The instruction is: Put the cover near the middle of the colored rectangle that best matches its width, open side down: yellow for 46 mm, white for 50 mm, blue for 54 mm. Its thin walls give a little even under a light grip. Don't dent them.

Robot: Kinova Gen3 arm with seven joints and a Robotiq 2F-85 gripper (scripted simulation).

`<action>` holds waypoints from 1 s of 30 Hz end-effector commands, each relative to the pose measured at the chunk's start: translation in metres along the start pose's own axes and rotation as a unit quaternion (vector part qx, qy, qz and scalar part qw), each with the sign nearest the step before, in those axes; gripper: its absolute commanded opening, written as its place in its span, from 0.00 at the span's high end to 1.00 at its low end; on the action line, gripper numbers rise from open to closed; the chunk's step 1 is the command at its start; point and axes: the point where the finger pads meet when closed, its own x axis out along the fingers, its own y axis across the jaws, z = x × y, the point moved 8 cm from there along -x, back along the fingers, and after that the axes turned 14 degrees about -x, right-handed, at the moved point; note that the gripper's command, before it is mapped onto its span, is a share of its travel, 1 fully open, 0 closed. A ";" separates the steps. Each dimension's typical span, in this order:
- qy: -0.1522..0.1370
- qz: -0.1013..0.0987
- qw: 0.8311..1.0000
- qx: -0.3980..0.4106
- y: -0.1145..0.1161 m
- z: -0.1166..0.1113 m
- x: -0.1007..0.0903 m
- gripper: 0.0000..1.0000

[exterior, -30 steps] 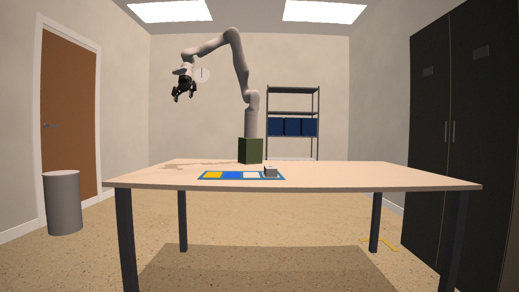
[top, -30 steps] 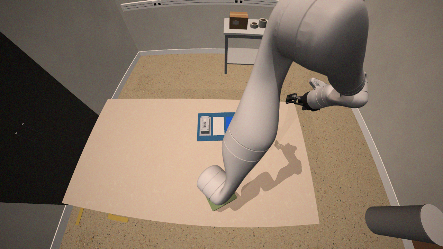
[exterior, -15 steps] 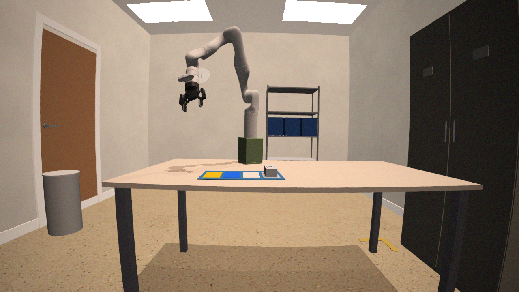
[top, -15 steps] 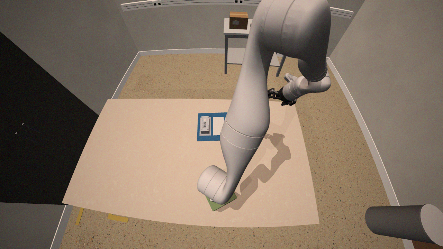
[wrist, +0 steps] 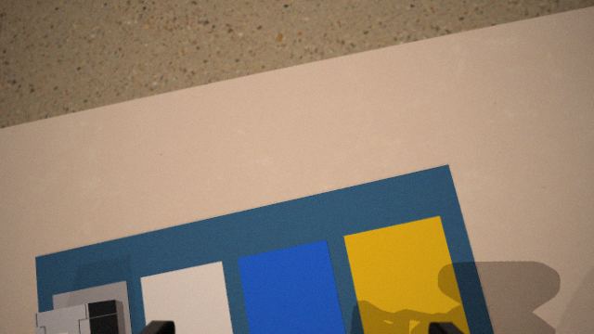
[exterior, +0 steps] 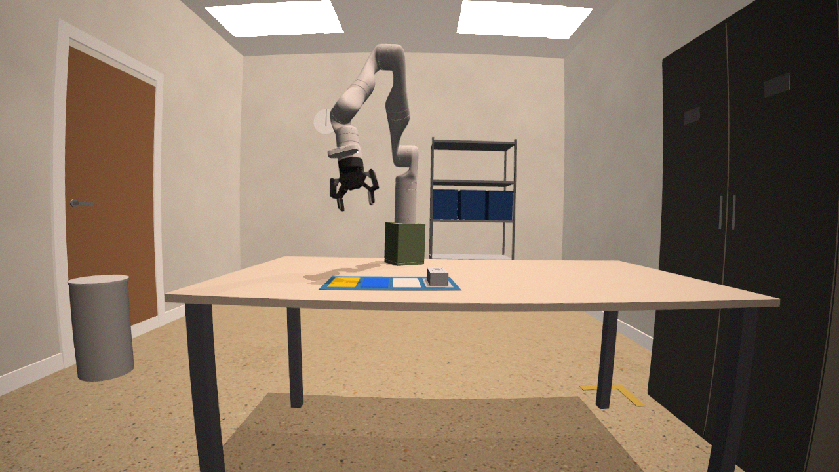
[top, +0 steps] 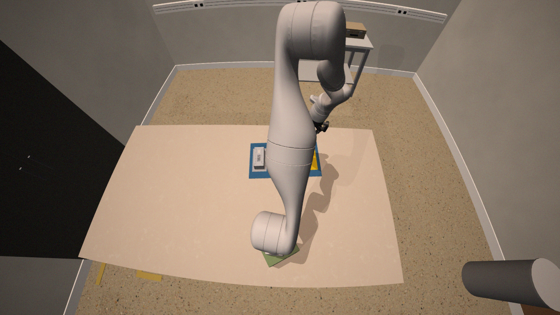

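Note:
The cover (top: 259, 157) (exterior: 436, 276) (wrist: 60, 320) is a small light grey box. It stands on a grey patch at one end of the dark blue mat (top: 256, 174) (exterior: 387, 288) (wrist: 232, 227). Beside it on the mat lie the white rectangle (exterior: 406, 282) (wrist: 186, 297), the blue rectangle (exterior: 374, 282) (wrist: 288, 288) and the yellow rectangle (top: 314, 160) (exterior: 343, 282) (wrist: 399, 260). My gripper (top: 321, 127) (exterior: 353, 196) (wrist: 302, 329) is open and empty. It hangs high above the yellow and blue end of the mat, well away from the cover. In the top view the arm hides most of the mat.
The arm stands on a green pedestal (exterior: 404, 243) (top: 280, 258) at the table's far side. A grey bin (exterior: 99, 326) (top: 509, 280) stands on the floor by the door. A shelf with blue boxes (exterior: 472, 204) and a side table (top: 360, 43) stand by the walls.

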 end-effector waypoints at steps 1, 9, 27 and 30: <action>-0.034 -0.002 0.999 -0.025 -0.051 -0.011 0.047 0.00; -0.082 0.024 0.994 -0.061 -0.136 -0.003 0.113 0.00; -0.115 0.066 0.985 -0.107 -0.233 0.034 0.181 0.00; -0.116 0.067 0.985 -0.107 -0.234 0.036 0.182 0.00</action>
